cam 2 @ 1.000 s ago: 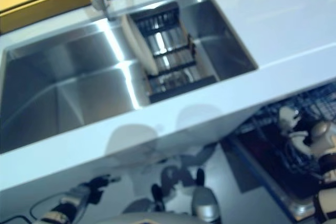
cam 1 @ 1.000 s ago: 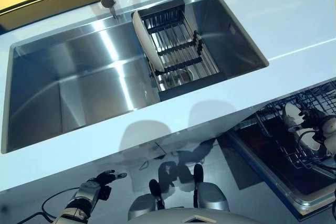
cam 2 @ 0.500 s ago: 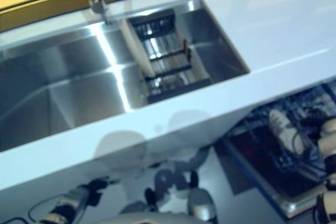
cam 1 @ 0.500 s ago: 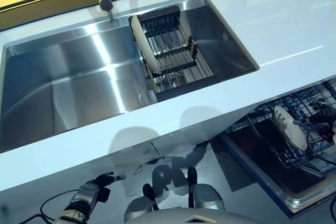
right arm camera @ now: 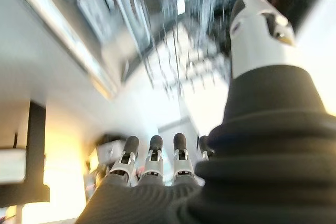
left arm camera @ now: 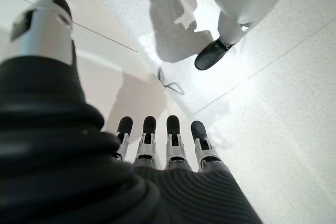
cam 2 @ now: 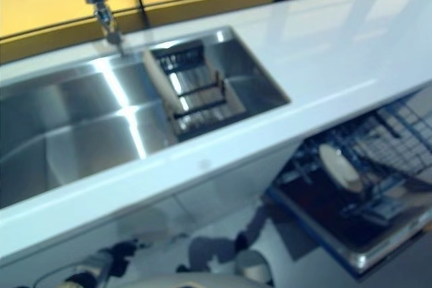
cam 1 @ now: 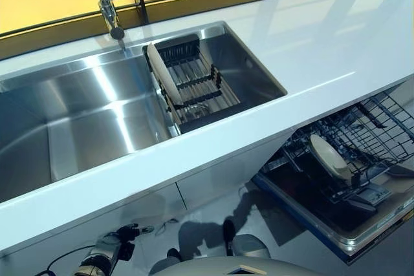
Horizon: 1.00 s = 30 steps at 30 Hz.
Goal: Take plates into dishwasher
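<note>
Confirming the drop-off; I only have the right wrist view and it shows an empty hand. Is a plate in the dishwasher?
Observer: Yes. A white plate stands tilted in the dishwasher rack, with no hand on it.
Operator: Any plates not loaded yet?
Observer: One. A second plate stands on edge in the drying rack inside the sink.
Operator: Where is the left hand?
Observer: The left hand is low, below the counter, with straight fingers and holding nothing.
</note>
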{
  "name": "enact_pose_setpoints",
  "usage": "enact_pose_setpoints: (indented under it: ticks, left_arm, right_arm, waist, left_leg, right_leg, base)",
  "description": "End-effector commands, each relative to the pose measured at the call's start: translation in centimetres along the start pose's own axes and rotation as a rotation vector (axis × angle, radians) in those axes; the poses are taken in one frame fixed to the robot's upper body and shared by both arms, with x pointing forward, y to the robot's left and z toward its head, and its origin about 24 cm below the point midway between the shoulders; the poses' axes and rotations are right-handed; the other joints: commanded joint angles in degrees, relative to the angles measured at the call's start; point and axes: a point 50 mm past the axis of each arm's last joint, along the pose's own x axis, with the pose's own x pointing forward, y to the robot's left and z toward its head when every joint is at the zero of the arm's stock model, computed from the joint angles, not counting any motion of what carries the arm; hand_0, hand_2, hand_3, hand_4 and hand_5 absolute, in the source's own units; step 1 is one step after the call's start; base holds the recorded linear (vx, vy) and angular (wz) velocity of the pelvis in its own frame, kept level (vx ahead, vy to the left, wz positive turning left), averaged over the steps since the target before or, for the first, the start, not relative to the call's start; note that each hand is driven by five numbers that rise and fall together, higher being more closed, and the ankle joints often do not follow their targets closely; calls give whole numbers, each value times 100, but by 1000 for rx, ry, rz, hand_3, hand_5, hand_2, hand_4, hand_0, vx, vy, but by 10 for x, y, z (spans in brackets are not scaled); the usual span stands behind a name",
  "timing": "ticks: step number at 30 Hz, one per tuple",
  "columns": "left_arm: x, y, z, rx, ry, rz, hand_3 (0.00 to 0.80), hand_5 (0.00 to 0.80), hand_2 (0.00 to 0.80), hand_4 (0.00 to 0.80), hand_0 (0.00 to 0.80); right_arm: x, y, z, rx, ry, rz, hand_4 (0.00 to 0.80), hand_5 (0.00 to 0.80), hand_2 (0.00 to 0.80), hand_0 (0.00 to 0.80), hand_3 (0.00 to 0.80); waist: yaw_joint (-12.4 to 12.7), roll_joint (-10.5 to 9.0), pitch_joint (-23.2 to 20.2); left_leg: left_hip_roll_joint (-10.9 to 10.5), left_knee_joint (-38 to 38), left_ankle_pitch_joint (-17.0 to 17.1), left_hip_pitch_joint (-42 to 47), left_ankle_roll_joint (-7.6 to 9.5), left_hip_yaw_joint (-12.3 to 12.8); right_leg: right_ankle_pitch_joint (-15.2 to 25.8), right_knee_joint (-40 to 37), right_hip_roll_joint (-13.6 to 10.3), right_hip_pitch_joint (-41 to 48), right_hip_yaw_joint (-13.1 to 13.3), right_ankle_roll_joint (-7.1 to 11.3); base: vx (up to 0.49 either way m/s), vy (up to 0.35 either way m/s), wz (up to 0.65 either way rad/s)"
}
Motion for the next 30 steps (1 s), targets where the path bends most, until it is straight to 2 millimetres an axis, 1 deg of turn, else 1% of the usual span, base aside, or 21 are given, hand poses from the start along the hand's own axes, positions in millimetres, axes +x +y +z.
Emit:
enact_pose_setpoints:
  ticks: [1,4,8,12,15,20,24,29,30]
  left_arm:
    - [0,8,-3,-2,15,36,0,0,0,0,0]
    - [0,9,-5,-13,23,35,0,0,0,0,0]
    - [1,5,-9,-27,29,32,0,0,0,0,0]
    - [1,2,-13,-36,40,28,0,0,0,0,0]
    - [1,0,-13,-45,44,25,0,0,0,0,0]
    - [2,-5,-14,-58,46,21,0,0,0,0,0]
    - [3,-8,-13,-77,48,22,0,0,0,0,0]
    - [3,-8,-12,-95,48,30,0,0,0,0,0]
    - [3,-7,-11,-98,46,33,0,0,0,0,0]
  right_arm:
    - [-21,-41,49,106,-161,-131,0,0,0,0,0]
    - [-36,-47,82,176,-283,-134,0,0,0,0,0]
    - [-50,-44,115,249,-394,-130,0,0,0,0,0]
    - [-68,-36,147,328,-519,-114,0,0,0,0,0]
    - [-83,-21,170,347,-600,-82,0,0,0,0,0]
    - [-103,7,198,347,-692,22,0,0,0,0,0]
    - [-115,31,213,338,-733,134,0,0,0,0,0]
    - [-124,55,224,329,-762,252,0,0,0,0,0]
    - [-129,63,229,328,-775,286,0,0,0,0,0]
  waist:
    - [141,-198,-139]
    - [237,-261,-211]
    - [352,-304,-271]
    - [485,-318,-305]
    - [581,-321,-312]
    - [761,-333,-325]
    - [887,-346,-327]
    - [1015,-375,-327]
    - [1062,-388,-320]
  left_leg:
    - [28,118,-87,-131,133,-240]
    - [-9,110,-92,-145,145,-308]
    - [-59,108,-101,-138,163,-376]
    - [-107,106,-114,-133,168,-451]
    - [-147,111,-110,-139,171,-513]
    - [-188,105,-98,-155,171,-626]
    - [-211,93,-78,-172,170,-709]
    - [-233,94,-59,-209,177,-787]
    - [-237,94,-52,-223,180,-813]
  right_leg:
    - [-478,495,86,22,71,353]
    - [-487,465,83,52,50,349]
    - [-495,427,69,111,-7,335]
    - [-512,384,33,194,-98,332]
    - [-513,354,0,247,-167,329]
    - [-526,339,-59,323,-322,326]
    - [-533,349,-105,355,-434,331]
    - [-521,349,-157,369,-540,353]
    - [-510,361,-178,360,-573,368]
  base:
    - [9,67,-1]
    - [3,55,0]
    - [13,45,1]
    - [14,37,3]
    - [12,42,6]
    - [10,48,16]
    - [1,54,17]
    - [-14,38,17]
    - [-32,34,28]
